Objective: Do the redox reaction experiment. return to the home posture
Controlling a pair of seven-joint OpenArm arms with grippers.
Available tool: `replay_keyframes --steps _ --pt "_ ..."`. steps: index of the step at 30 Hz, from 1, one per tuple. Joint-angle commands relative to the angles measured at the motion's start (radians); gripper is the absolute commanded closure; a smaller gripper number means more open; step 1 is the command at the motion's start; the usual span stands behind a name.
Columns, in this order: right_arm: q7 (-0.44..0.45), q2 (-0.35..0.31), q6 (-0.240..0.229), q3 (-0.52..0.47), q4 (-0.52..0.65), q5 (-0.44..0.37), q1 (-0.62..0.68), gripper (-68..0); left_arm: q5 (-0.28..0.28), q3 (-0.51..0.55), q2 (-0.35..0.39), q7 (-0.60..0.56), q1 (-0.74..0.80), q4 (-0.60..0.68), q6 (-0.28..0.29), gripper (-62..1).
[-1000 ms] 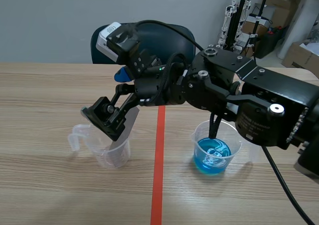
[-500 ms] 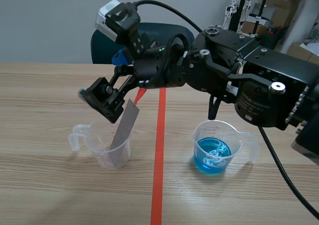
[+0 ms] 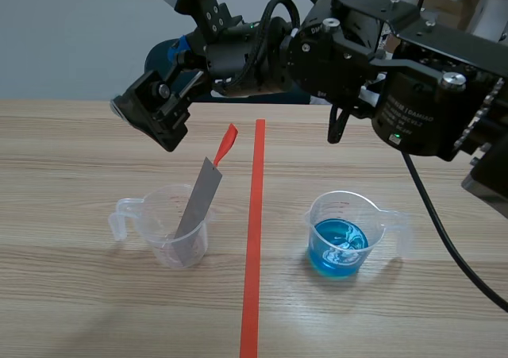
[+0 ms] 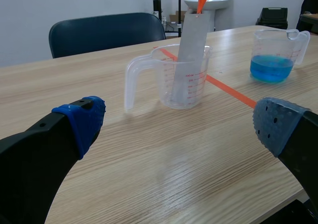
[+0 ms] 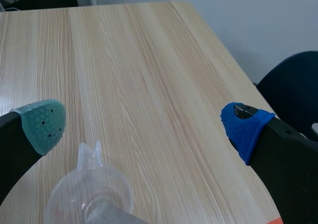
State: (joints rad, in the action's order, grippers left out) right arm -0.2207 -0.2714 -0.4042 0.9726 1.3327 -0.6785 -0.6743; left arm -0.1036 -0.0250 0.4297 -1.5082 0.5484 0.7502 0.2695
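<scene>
1. The grey strip [image 3: 197,207] stands slanted in the clear measuring cup [image 3: 171,235]. Its foot is at the cup's bottom and its upper part leans on the rim toward the tape line [image 3: 252,239]. An orange-red tag [image 3: 227,142] sticks up from its top end, and the strip is apart from both claws.
2. The clear cup stands upright on the counter [image 3: 63,152], left of the tape line, with its handle turned away from the line.
3. Across the line, well apart, a second cup [image 3: 345,235] stands upright with blue liquid in its bottom.
4. Your right claw [image 3: 151,108] hangs in the air above and beyond the clear cup, on an arm that comes in from the right and crosses the line. Its fingers are spread wide with nothing between them. In its wrist view the green pad and the blue pad sit far apart, and the cup's handle and rim lie below the gap.
5. Your left claw [image 4: 179,124] sits low over the counter, also spread wide and empty. The cup with the strip stands ahead of it, and the blue cup is farther off beyond the line.
6. A dark blue chair [image 4: 107,33] stands behind the counter.
</scene>
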Motion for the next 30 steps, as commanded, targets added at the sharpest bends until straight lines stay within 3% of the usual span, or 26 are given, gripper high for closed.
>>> replay_keyframes --steps 1,7,15,22,26,30 --pt "-0.002 0.011 0.001 -0.047 0.048 -0.011 -0.035 -67.9 0.013 0.002 0.003 -0.046 -0.002 0.01 0.003 -62.3" --pt "-0.014 -0.007 0.027 -0.181 0.145 -0.011 -0.038 -67.9 0.055 0.002 0.03 -0.046 0.006 0.01 0.003 -62.3" --pt "-0.011 -0.1 0.027 -0.402 0.25 -0.01 -0.004 -67.9 0.055 0.002 0.148 -0.046 0.04 0.01 0.04 -62.3" --pt "0.169 -0.259 0.027 -0.516 0.282 -0.002 0.153 -67.9 0.046 0.002 0.251 -0.046 0.072 0.01 0.066 -62.3" --pt "0.307 -0.356 0.031 -0.544 0.282 0.052 0.277 -67.9 0.032 0.002 0.316 -0.046 0.09 0.011 0.066 -62.3" --pt "0.416 -0.432 0.056 -0.587 0.285 0.098 0.418 -67.9 0.066 0.003 0.392 -0.046 0.1 0.047 0.075 -62.3"
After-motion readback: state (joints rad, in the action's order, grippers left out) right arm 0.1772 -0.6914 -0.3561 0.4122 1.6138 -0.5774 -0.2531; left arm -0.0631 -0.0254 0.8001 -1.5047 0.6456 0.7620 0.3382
